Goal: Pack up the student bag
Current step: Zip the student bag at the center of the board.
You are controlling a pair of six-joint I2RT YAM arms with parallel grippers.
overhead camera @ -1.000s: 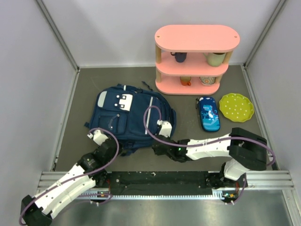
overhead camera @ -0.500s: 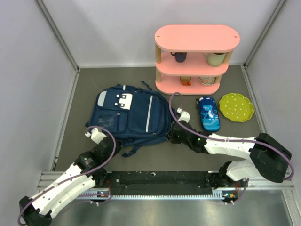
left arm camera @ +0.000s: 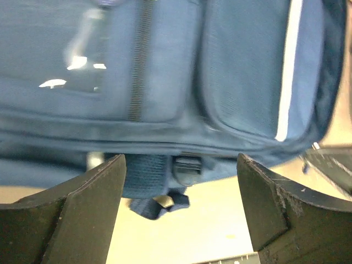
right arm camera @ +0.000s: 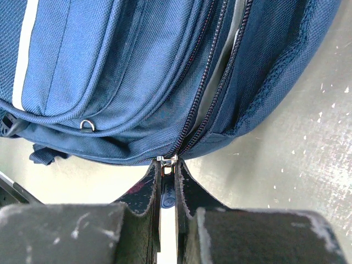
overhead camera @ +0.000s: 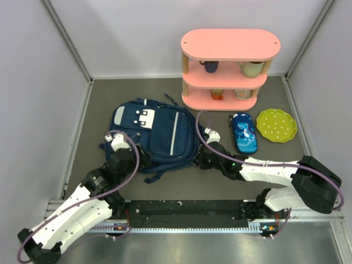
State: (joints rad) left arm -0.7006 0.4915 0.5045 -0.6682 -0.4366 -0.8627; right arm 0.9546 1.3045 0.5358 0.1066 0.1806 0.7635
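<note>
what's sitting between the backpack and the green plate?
Top view: the blue pencil case, next to the green plate, and the right arm's wrist at the student bag's edge.

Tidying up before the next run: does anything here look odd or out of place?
Nothing spilled or broken. Only the backpack stands out: its main zip gapes partly open, the right gripper pinching the zip pull.
</note>
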